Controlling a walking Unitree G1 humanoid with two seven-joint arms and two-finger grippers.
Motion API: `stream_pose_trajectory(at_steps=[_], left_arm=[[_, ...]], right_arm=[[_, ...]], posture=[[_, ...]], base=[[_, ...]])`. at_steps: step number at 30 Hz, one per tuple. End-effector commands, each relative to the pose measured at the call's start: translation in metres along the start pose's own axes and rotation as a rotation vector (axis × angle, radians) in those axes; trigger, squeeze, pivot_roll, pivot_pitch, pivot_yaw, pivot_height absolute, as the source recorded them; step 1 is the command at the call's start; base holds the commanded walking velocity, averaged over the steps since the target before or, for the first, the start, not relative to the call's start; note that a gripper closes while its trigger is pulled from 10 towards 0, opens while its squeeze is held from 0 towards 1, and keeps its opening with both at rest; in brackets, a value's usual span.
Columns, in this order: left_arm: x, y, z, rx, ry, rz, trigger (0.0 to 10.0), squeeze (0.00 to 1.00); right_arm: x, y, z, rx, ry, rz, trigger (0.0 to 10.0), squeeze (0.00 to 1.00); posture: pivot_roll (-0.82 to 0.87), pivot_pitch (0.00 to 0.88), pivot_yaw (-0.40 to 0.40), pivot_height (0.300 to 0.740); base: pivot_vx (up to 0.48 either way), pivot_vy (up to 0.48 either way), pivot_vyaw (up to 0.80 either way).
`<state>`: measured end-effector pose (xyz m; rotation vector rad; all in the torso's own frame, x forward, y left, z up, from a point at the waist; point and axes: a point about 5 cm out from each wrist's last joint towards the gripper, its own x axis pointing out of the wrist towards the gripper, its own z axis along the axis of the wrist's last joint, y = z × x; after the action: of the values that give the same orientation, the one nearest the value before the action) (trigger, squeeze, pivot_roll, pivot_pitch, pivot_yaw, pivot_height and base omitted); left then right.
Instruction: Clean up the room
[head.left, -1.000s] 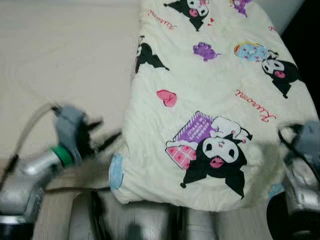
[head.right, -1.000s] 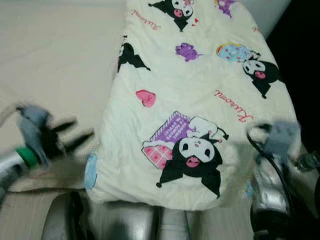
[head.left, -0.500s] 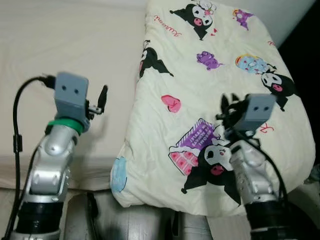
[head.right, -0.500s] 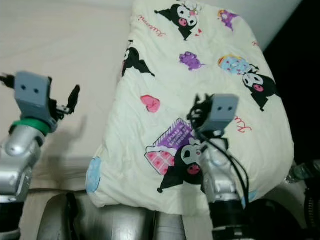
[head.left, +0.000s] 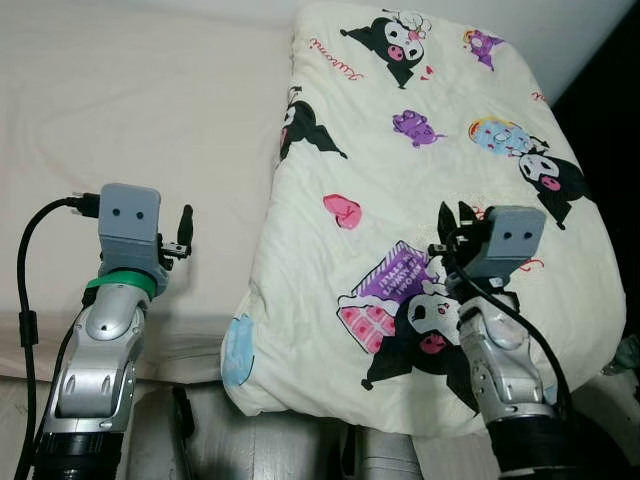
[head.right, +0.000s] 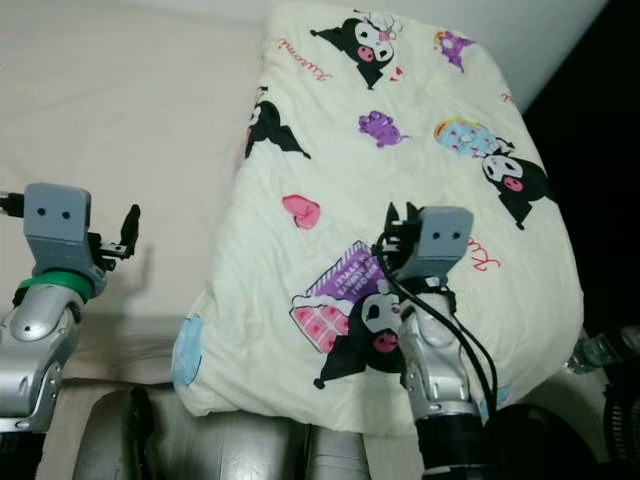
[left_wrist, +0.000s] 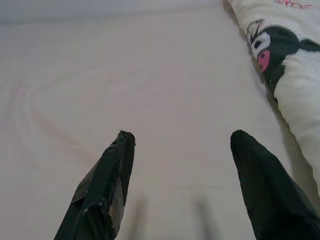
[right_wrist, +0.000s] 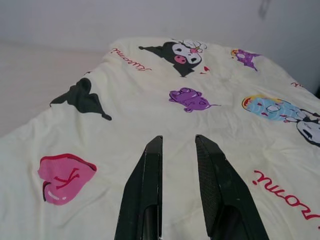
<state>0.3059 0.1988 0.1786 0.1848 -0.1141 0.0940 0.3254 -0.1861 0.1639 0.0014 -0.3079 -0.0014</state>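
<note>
A bed with a plain cream sheet takes up the left and centre of the head-camera frame, its near edge running along the bottom, with a dark gap at the far right. Across the right half of the frame lies a pale yellow cartoon-print quilt, folded into a thick slab whose long axis runs from the lower centre of the frame up to the upper right corner; its near end hangs just past the bed's edge. The right end effector is raised over the lower middle of the quilt, close above the printed fabric, its two black fingers nearly together with a narrow gap, clamped on nothing, and pointing up along the quilt's length toward the far end. The left end effector sits at the lower left of the frame over bare sheet, fingers wide apart and empty, with the quilt's left edge off to its right, near but not touching. The right arm is plainly the nearer one, already over the quilt, while the left would have to swing right to reach the side edge. If the quilt is the thing to tidy, a two-handed hold along its near end looks the likely approach.
</note>
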Motion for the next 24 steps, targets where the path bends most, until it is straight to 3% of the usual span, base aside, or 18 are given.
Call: stream_pose_trajectory(at_steps=[1,7,24], left_arm=[[0.001,-0.005,0.0,0.004,-0.006,-0.009,10.0,0.0],[0.011,-0.028,0.004,0.015,-0.05,-0.018,10.0,0.0],[0.021,-0.059,0.014,-0.019,-0.081,-0.106,10.0,0.0]], right_arm=[[-0.001,-0.006,-0.002,-0.006,0.011,-0.014,10.0,0.0],[-0.003,-0.009,-0.006,-0.002,0.017,-0.019,10.0,0.0],[-0.002,-0.018,-0.01,-0.012,0.03,-0.047,10.0,0.0]], posture=[[-0.06,0.055,-0.09,0.57],[-0.07,0.05,-0.083,0.595],[-0.08,0.034,-0.075,0.645]], base=[[0.0,0.0,0.0],[0.0,0.0,0.0],[0.0,0.0,0.0]])
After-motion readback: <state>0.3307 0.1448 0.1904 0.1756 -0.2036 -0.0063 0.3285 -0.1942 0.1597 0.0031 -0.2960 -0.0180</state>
